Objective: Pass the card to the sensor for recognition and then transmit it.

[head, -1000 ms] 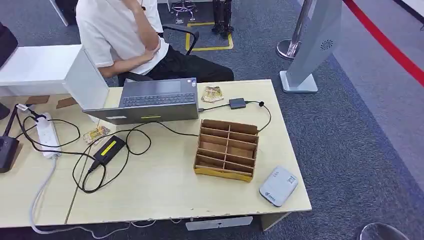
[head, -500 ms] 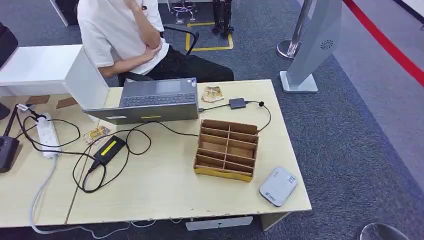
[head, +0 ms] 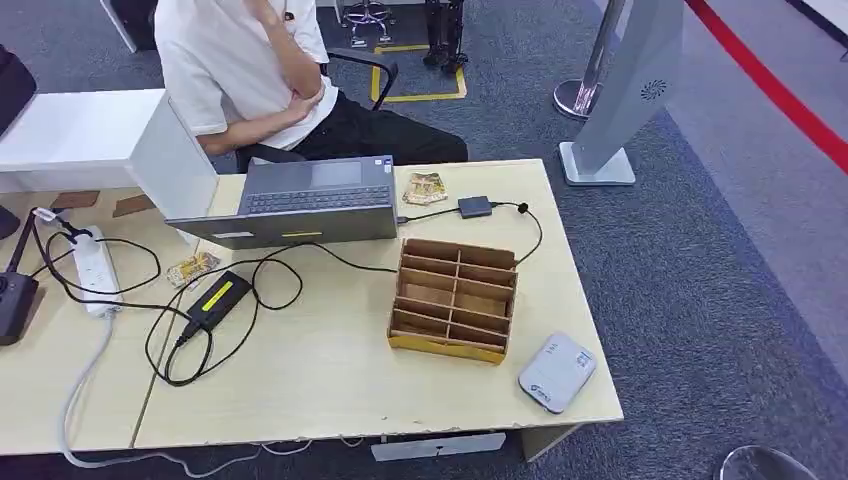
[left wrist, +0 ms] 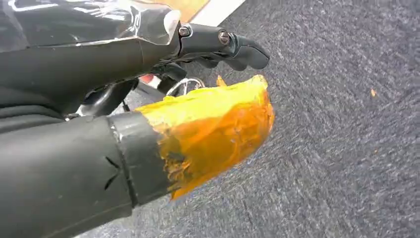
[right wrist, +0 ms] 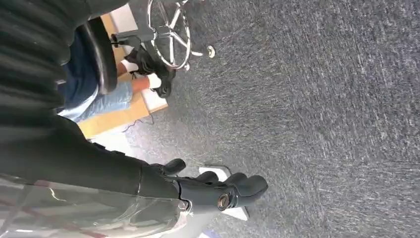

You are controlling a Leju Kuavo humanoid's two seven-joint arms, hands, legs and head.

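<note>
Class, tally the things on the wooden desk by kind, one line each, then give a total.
Laptop: 1
Organiser: 1
Sensor: 1
Card piles: 2
Power strip: 1
Power brick: 1
Adapter: 1
Total: 8

divider box point(head: 453, 298) on table point(head: 330, 370), laptop point(head: 305, 200) behind

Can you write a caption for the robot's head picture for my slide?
Pale wooden desk holding a brown cardboard divided organizer, a grey open laptop and a white rounded card sensor.
</note>
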